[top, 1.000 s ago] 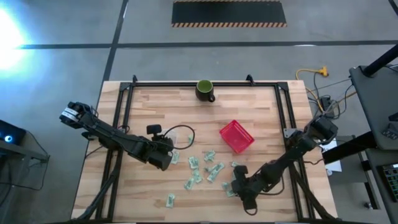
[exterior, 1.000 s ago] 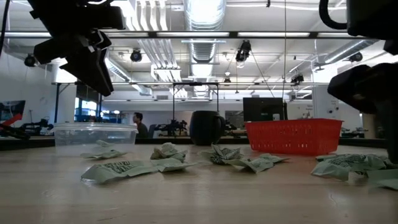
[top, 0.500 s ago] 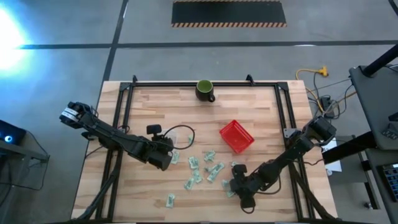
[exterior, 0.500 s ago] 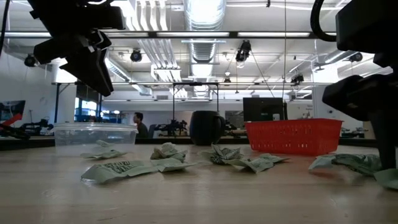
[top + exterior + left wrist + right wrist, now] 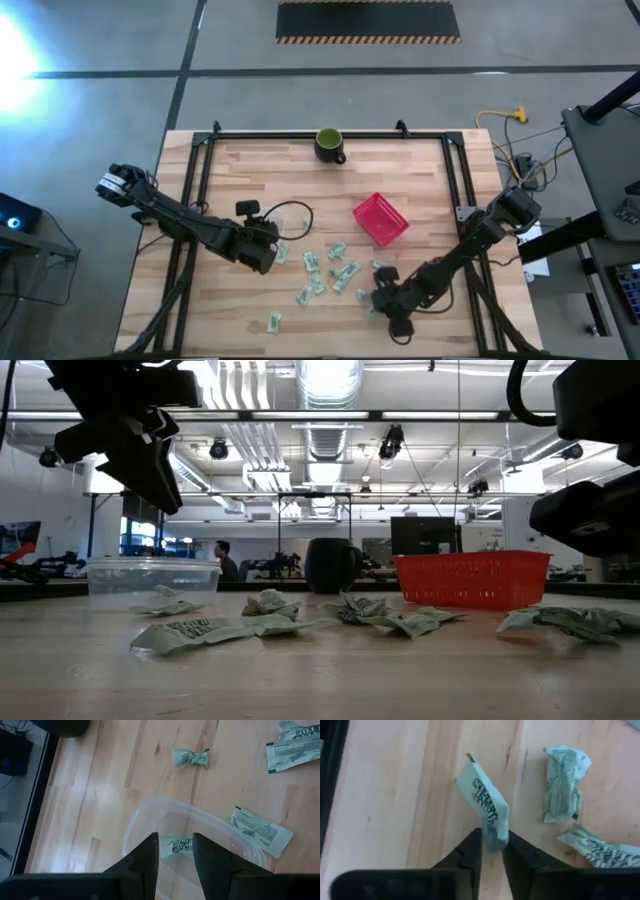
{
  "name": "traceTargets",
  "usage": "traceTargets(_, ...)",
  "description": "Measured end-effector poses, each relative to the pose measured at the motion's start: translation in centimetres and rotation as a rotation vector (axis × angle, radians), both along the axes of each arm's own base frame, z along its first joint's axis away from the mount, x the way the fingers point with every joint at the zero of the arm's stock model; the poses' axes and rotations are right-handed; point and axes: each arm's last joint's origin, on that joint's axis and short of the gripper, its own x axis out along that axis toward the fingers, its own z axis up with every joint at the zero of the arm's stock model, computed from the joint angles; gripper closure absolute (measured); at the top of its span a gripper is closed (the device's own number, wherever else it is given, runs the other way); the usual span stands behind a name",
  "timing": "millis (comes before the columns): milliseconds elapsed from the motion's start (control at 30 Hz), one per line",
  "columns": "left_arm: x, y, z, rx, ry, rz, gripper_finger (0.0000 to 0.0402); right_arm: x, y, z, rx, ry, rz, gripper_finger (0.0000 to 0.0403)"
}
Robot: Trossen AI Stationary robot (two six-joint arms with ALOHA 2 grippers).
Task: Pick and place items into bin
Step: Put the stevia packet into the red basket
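Observation:
Several pale green-and-white packets (image 5: 325, 270) lie scattered on the wooden table's middle. My right gripper (image 5: 385, 300) is low over the table's near right part, shut on one packet (image 5: 487, 802). My left gripper (image 5: 268, 258) hangs open above a clear plastic bin (image 5: 136, 820), left of the packets. One packet (image 5: 181, 845) lies on the bin's floor and shows through the gap between the left fingers. In the low view the bin (image 5: 152, 575) stands at the left with packets (image 5: 210, 630) in front of it. My right gripper pinches the packet by one short end (image 5: 494, 832) between its two fingers. The fingers slant down at it from the table's right. The rest of the packet sticks out past the fingertips, tilted, with its free corner (image 5: 470, 759) off the wood.
A red basket (image 5: 381, 218) stands right of centre, just beyond the packets. A dark green mug (image 5: 329, 145) sits at the far edge. Two crumpled packets (image 5: 563, 782) lie close beside the right gripper. A black cable (image 5: 290, 212) curls behind the left gripper.
My right gripper has taken hold of a packet at the table's near right. In the low view the dark finger that stood by the packets at the right edge no longer shows, and the packet nearest that edge is gone from the wood.

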Motion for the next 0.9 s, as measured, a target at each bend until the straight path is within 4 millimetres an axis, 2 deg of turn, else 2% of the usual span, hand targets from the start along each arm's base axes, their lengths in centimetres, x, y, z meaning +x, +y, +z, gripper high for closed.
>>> traceTargets(200, 0.0, 0.0, 0.0, 0.000, 0.000, 0.000, 0.0299, 0.0, -0.1, 0.7, 0.012, -0.021, -0.007, 0.0389)
traceTargets(500, 0.0, 0.0, 0.0, 0.000, -0.001, 0.000, 0.0299, -0.6, -0.7, 3.1, 0.009, -0.074, -0.048, 0.0394)
traceTargets(700, 0.0, 0.0, 0.0, 0.006, -0.002, 0.001, 0.0299, -2.2, -2.6, 6.2, -0.099, -0.117, -0.159, 0.0394)
traceTargets(900, 0.0, 0.1, 0.0, 0.031, -0.015, 0.008, 0.0299, -4.4, -5.8, 9.5, -0.266, -0.205, -0.334, 0.0394)
